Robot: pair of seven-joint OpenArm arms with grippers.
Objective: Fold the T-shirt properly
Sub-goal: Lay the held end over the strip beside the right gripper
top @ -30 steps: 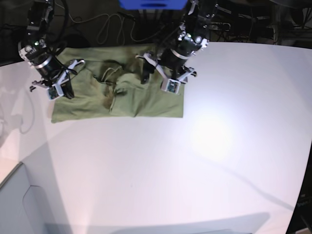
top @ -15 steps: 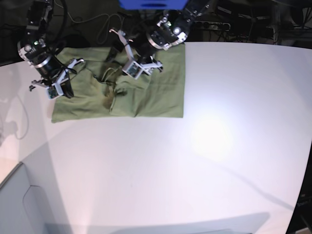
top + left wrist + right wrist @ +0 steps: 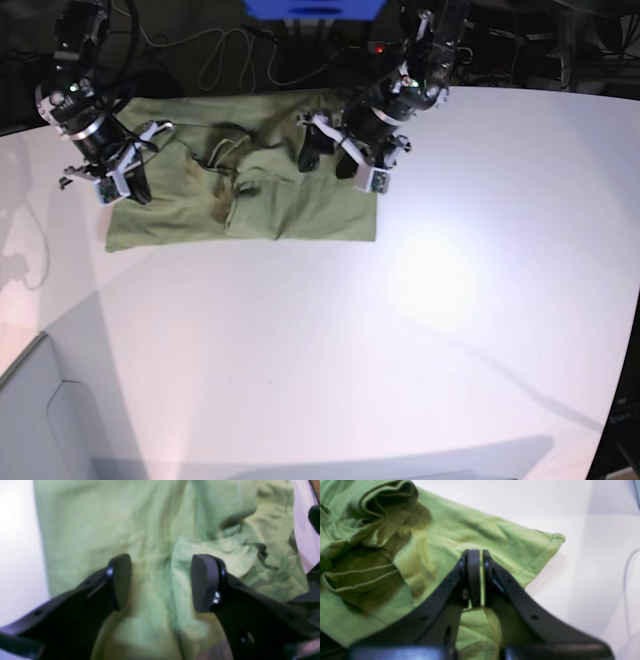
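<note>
The olive-green T-shirt point(image 3: 290, 205) lies partly folded and wrinkled at the back left of the white table, with bunched folds near its middle point(image 3: 225, 165). My left gripper point(image 3: 325, 162) hovers open over the shirt's right part; in the left wrist view point(image 3: 161, 582) its pads point(image 3: 203, 582) stand wide apart above the cloth point(image 3: 100, 525). My right gripper point(image 3: 130, 190) is at the shirt's left edge. In the right wrist view point(image 3: 478, 577) its jaws are closed and empty above the shirt point(image 3: 475, 530) near the hem corner point(image 3: 555, 538).
The white table point(image 3: 400, 330) stretches to the front and right, with a bright glare spot point(image 3: 430, 280). Cables point(image 3: 225, 50) and a blue object point(image 3: 310, 8) sit beyond the back edge. A grey surface point(image 3: 40, 420) is at the front left.
My left gripper was over the shirt's back middle half a second ago and has swung back right over the shirt's right part, still open. The right gripper has not moved.
</note>
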